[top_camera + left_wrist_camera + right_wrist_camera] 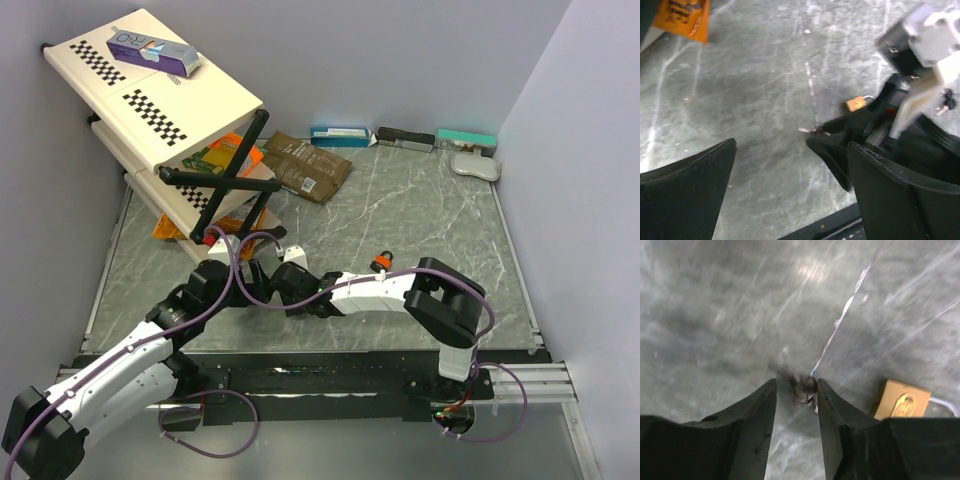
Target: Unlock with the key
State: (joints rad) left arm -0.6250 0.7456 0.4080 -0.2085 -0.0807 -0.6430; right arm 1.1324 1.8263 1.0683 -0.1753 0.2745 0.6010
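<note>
A small metal key (805,389) lies on the grey marble table (715,305). My right gripper (796,382) is lowered over the key with a finger on each side. The key rests against the right-hand finger, and a gap shows beside the left-hand one, so the jaws are open. A brass padlock (901,401) lies just to the right of that gripper. In the left wrist view the key (812,130) pokes out past the right gripper's fingers (832,152), with the padlock (856,104) beyond. My left gripper (791,145) hovers close by, wide open and empty.
A tilted white folding stand (150,90) with a purple box (155,50) on it leans at the back left. Orange packets (225,155) lie under it. A brown pouch (305,165), flat boxes (340,135) and a white case (475,167) lie along the back wall.
</note>
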